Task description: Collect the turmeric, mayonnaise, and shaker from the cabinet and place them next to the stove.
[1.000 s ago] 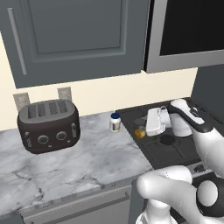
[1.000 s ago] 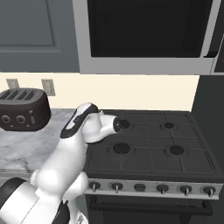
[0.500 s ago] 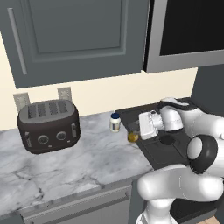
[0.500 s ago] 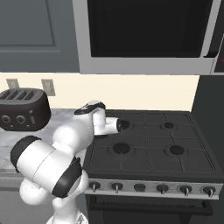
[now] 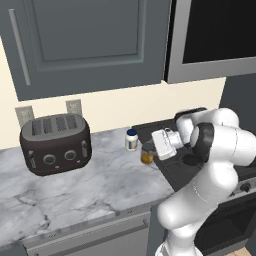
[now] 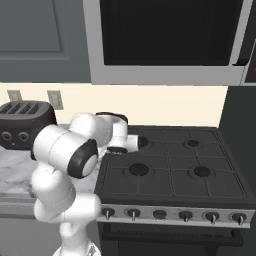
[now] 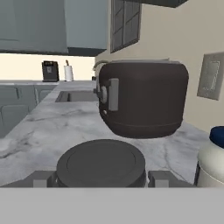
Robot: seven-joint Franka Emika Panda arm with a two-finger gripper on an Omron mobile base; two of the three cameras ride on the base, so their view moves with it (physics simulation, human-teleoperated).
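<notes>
Upright, the turmeric (image 5: 146, 156) stands beside the mayonnaise (image 5: 131, 140).

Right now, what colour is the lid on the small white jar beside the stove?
Blue. The mayonnaise lid shows best in the left base view.

The worktop (image 5: 75, 187) was grey-veined white marble; the toaster (image 5: 55, 144) dark brown-black; the mayonnaise (image 5: 131, 140) white, blue-lidded; the turmeric (image 5: 146, 156) amber.

The turmeric (image 7: 101, 164) lid sits between the fingers (image 7: 41, 178), apparently gripped, mayonnaise (image 7: 213, 162) beside.
</notes>
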